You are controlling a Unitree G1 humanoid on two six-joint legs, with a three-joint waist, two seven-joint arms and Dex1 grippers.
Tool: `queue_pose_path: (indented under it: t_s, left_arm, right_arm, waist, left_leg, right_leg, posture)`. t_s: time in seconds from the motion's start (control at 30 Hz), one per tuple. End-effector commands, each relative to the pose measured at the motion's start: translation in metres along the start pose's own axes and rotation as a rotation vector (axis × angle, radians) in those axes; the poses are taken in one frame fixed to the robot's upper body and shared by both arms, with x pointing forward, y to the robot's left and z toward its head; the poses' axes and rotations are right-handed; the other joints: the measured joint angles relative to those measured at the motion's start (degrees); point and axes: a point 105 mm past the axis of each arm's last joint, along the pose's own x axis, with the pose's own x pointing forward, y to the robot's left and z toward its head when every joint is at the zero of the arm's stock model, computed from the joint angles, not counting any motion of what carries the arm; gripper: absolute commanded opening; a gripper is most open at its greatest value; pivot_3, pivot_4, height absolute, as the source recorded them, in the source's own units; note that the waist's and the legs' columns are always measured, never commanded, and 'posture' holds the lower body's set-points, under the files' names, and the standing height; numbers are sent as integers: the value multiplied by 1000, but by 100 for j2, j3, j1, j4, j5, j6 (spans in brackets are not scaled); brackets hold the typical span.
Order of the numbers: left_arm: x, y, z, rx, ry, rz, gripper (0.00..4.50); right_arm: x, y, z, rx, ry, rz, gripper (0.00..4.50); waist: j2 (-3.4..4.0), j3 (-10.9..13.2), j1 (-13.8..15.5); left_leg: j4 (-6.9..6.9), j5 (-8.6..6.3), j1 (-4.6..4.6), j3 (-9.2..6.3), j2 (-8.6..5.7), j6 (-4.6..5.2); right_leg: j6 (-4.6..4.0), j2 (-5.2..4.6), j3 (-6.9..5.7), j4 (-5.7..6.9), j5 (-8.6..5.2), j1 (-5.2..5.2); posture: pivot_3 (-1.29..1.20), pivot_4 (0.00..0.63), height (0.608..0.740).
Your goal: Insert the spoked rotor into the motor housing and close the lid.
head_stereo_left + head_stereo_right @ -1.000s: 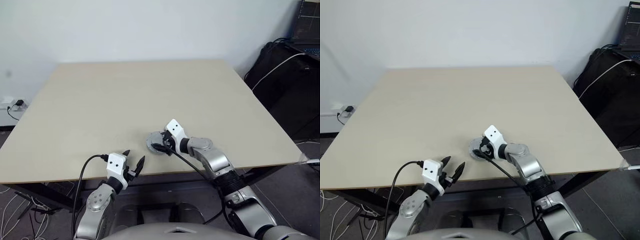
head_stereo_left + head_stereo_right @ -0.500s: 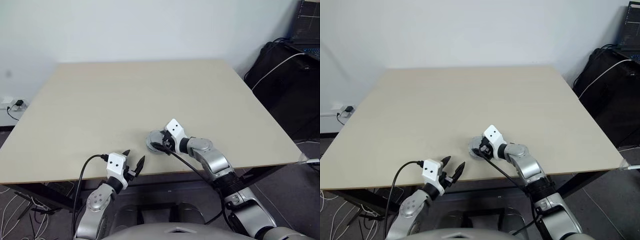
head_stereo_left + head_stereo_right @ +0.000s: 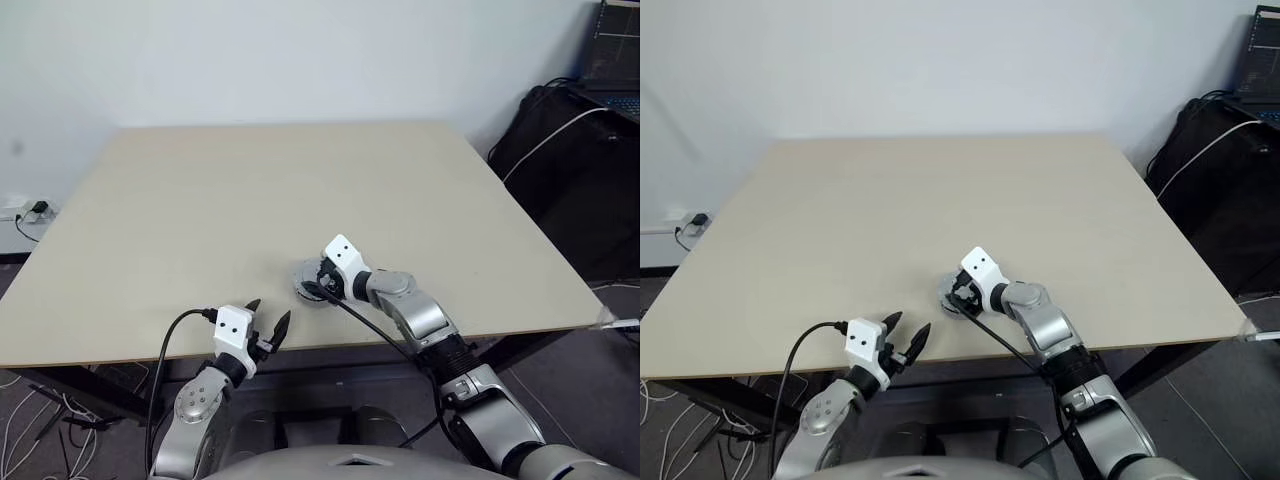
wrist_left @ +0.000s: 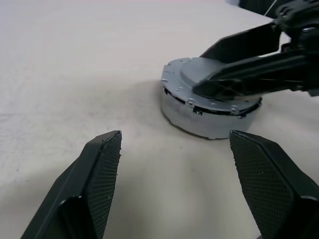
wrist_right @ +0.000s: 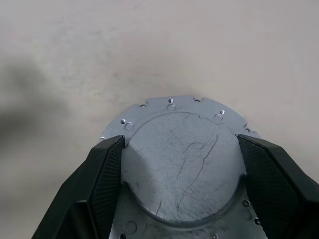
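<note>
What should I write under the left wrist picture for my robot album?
The right gripper straddles the grey lid atop the motor housing, while the open left gripper waits nearby.

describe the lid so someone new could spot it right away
Start from the big beige table and go to its near edge, a little right of centre. There a round grey metal lid, smooth with a raised centre, tops a short silvery cylinder. It is the table's one metal part, and the right end effector straddles its raised centre.
</note>
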Motion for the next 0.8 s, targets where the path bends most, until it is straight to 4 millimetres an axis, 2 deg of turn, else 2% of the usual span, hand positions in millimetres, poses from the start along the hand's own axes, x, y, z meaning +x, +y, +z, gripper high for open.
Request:
queue_pose_path:
  t_s: [0.03, 0.3, 0.47, 0.8]
  left_arm:
    - [2, -1, 15, 17, -58, -7, 3663]
    - [2, -2, 14, 13, -55, -10, 3663]
    - [3, -2, 12, 12, -50, -14, 3663]
    - [2, 0, 11, 11, -49, -10, 3663]
  right_arm:
    - [-1, -4, -9, -26, 37, -27, 3217]
    - [-4, -3, -15, 6, 91, 19, 3217]
    - [-8, 0, -22, 111, 160, 88, 3217]
    - [-8, -2, -19, 29, 132, 53, 3217]
  waist:
    - [4, -3, -6]
    - [24, -22, -3]
    - [28, -26, 0]
    - [30, -28, 14]
  left_leg:
    - [0, 0, 0, 0, 0, 0]
    - [0, 0, 3, 0, 0, 0]
    - [0, -1, 18, -1, -1, 1]
    - [0, -6, 23, -3, -2, 5]
  right_leg:
    - [0, 0, 1, 0, 0, 0]
    - [0, 0, 1, 0, 0, 3]
    - [0, -1, 0, -2, 0, 17]
    - [-1, -6, -2, -9, -2, 27]
  posture:
    - [0, 0, 740]
    - [0, 0, 740]
    - [0, 0, 740]
    - [0, 0, 740]
